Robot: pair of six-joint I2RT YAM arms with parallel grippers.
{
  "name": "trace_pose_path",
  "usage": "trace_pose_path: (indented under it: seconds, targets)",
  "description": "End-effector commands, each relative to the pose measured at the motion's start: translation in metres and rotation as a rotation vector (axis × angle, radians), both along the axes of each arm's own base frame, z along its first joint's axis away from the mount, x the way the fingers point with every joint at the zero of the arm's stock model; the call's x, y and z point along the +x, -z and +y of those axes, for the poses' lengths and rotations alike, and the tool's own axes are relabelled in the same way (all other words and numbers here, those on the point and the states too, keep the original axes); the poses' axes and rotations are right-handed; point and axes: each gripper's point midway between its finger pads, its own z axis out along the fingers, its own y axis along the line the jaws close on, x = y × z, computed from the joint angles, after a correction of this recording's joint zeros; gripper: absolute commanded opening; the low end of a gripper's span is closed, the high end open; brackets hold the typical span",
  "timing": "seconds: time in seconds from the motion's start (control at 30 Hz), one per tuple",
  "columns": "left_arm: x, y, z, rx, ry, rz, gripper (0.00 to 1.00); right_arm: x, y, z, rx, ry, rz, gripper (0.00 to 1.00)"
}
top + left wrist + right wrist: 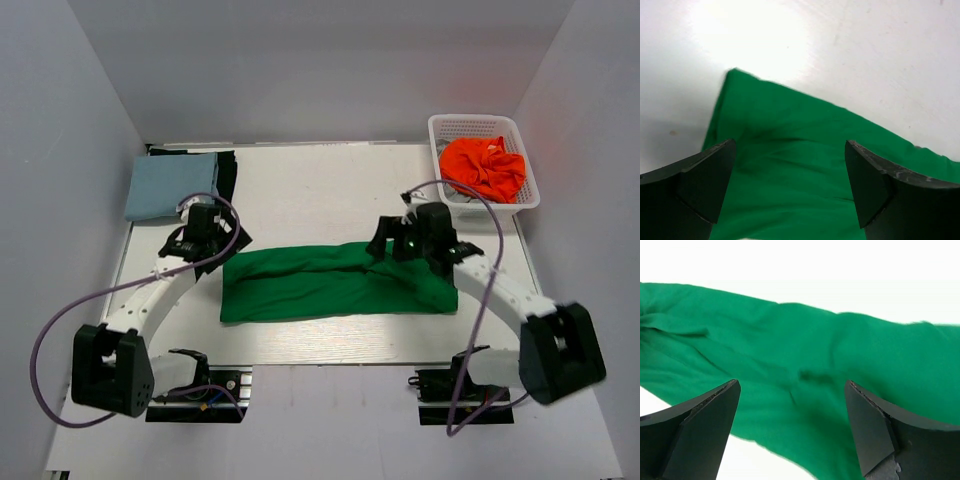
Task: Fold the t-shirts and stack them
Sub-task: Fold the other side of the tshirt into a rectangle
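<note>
Scene: a white table (320,190) is seen from above, with two robot arms mounted at the bottom edge of the frame.
Green shirt (335,280): it is laid flat in the centre of the frame, gathered into a long band, with its long axis running left to right.
Left pincer (228,243): it is held open above the upper left corner of the green shirt. In its wrist view, that corner and the cloth below it are seen between the spread fingers, and nothing is gripped.
Right pincer (385,243): it is held open over the upper edge of the band, right of centre. In its wrist view, rumpled green cloth fills the gap between the fingers, and nothing is gripped.
Key relation: each end of the band is covered by the arm on its own side, so a lengthwise fold is judged to need both.
Blue shirt (172,187): it is folded at the upper left and rests on a black shirt (228,175), whose edge shows beside it.
Orange shirt (484,166): it is bunched in a white basket (520,205) at the upper right, unfolded.
Surface: smooth and pale, and judged easy for cloth to slide on.
Room: plain pale walls (330,70) close in the table at the back and at both sides.
</note>
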Motion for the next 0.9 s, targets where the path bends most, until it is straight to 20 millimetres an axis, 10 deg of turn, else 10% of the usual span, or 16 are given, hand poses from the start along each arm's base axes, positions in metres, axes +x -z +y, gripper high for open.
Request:
trace_pose_path:
  seconds: [0.0,0.23,0.53,0.73,0.87]
  targets:
    - [0.023,-0.018,-0.021,-0.043,0.106,-0.076,1.0,0.032,-0.022,0.034,0.063,-0.11,-0.075,0.9]
    - [0.027,-0.001,-0.023,-0.026,0.133,-0.026,1.0,0.014,0.032,0.047,0.041,-0.182,0.044,0.9]
    - [0.024,0.018,-0.016,0.016,0.118,0.047,1.0,-0.088,0.035,0.046,0.06,-0.31,0.226,0.9]
    - [0.032,0.013,-0.023,0.016,0.166,0.046,1.0,-0.067,-0.006,0.042,0.066,-0.26,0.055,0.9]
    - [0.044,0.014,-0.038,-0.031,0.231,0.015,1.0,-0.029,0.003,0.019,-0.044,-0.037,0.032,0.9]
